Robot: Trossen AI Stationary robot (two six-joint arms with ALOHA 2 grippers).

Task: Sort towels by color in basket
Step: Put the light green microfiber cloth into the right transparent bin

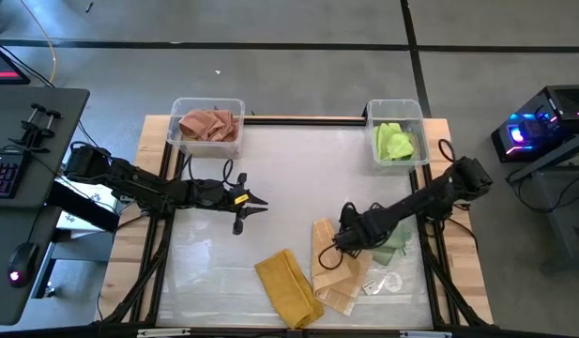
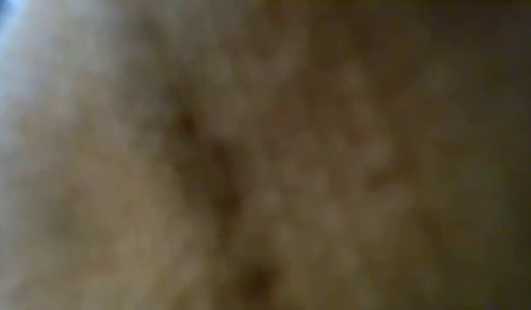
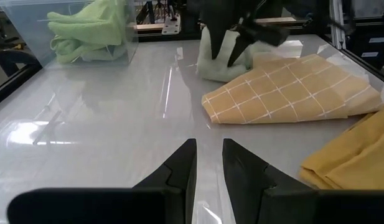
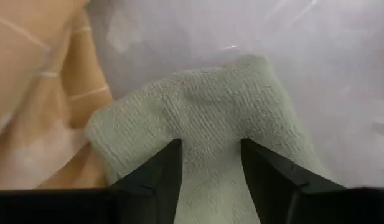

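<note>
Glare on table, blurred low view

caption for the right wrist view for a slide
Right end effector pressing onto the sage green towel, beside the orange checked towel.

No readable text anywhere at this moment: no labels, brands, numbers or signs can be made out on the towels, the bins, the arms or the table, and the low view is completely blurred.

- A soft, blurred surface of tan-brown fills the whole low view.
- Darker patches sit near the middle and right.
- The top left corner is paler, bluish.
- Nothing else can be made out.
</note>
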